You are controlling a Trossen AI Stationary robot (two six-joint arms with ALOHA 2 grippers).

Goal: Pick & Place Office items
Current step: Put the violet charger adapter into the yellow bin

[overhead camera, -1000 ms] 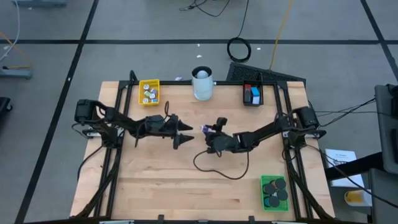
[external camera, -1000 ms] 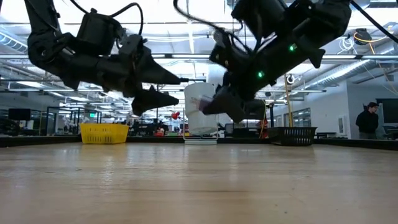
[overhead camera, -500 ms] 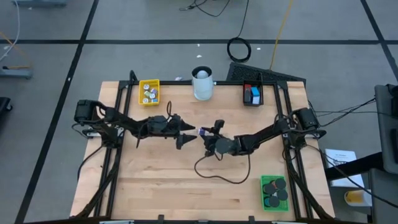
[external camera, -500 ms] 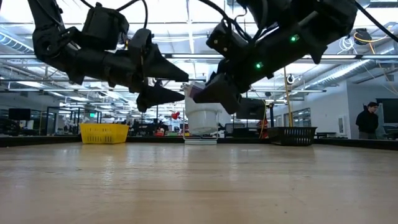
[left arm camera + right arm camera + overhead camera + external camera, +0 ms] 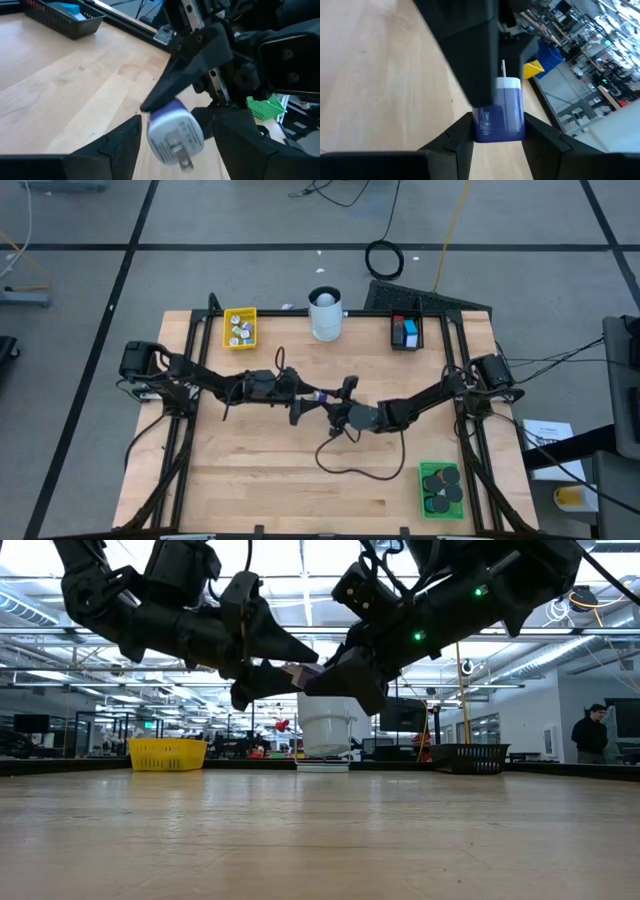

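mid-table: blocked, both arms meet | tabletop (image 5: 250,480) beneath: bare, passable

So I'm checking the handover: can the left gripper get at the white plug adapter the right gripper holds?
Probably yes: the plug adapter already sits between the left gripper's open fingers, held out by the right gripper, nothing between.

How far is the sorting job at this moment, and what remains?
Done: items already lie in the yellow tray, black tray and green tray. In hand: the right claw holds a white-and-blue plug adapter above mid-table, with the left claw open around it, apparently a handover. Left: placing this adapter; no loose items show on the table.
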